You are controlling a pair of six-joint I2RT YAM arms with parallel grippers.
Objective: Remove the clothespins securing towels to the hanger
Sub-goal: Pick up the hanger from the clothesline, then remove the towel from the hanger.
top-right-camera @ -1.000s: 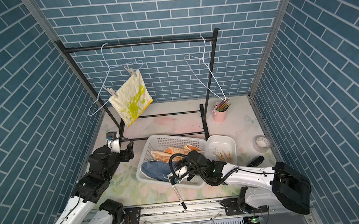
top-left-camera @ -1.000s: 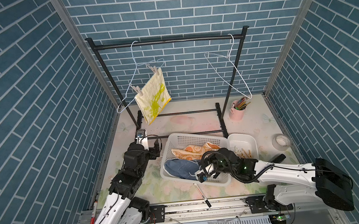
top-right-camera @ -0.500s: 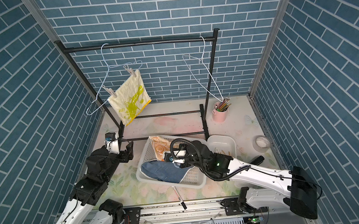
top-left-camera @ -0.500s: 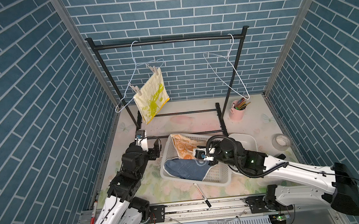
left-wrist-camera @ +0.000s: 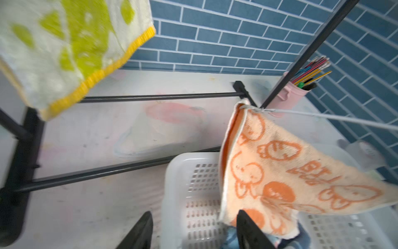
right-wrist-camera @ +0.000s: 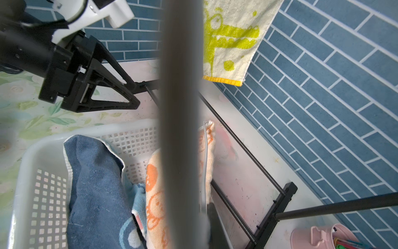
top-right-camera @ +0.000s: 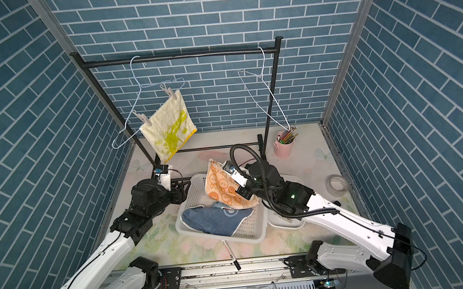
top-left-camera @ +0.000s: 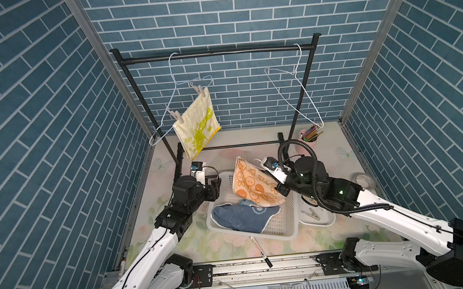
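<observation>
**Rack.** A black rack (top-left-camera: pixel 211 55) stands at the back of the bench (top-left-camera: pixel 222 246). Two wire hangers hang from its rail, the left hanger (top-left-camera: pixel 172 70) and the right hanger (top-left-camera: pixel 308 98).

**Yellow towel.** The yellow towel (top-left-camera: pixel 197 128) hangs tilted from the left hanger's sloping wire. The upper clothespin (top-left-camera: pixel 200 90) and the lower clothespin (top-left-camera: pixel 175 115) clip its two top corners to the wire.

**Basket.** A white basket (top-left-camera: pixel 261 235) sits in front of the rack. The blue towel (top-left-camera: pixel 239 216) lies crumpled inside it. The orange towel (top-left-camera: pixel 252 184) is raised over the basket's far side, and its lower edge droops onto the blue towel.

**Right end effector.** The right end effector (top-left-camera: pixel 279 189) is closed on the orange towel's right edge. The towel hides its fingers in both top views. In the left wrist view a thin pale wire (left-wrist-camera: pixel 323 116) runs from the towel's top corner. What the wire belongs to cannot be told.

**Left end effector.** The left end effector (top-left-camera: pixel 215 187) is at the basket's left rim, just beside the orange towel. In the left wrist view its fingers (left-wrist-camera: pixel 245 226) stand partly apart and hold nothing. The towel's lower corner hangs next to one finger. Contact cannot be confirmed.

**Other items.** A tray (top-left-camera: pixel 317 223) lies just beside the basket's right side and holds a loose clothespin (top-left-camera: pixel 312 214). A marker (top-left-camera: pixel 259 251) lies in front of the basket. A pink cup (top-left-camera: pixel 308 141) of pencils stands by the rack's right foot.
</observation>
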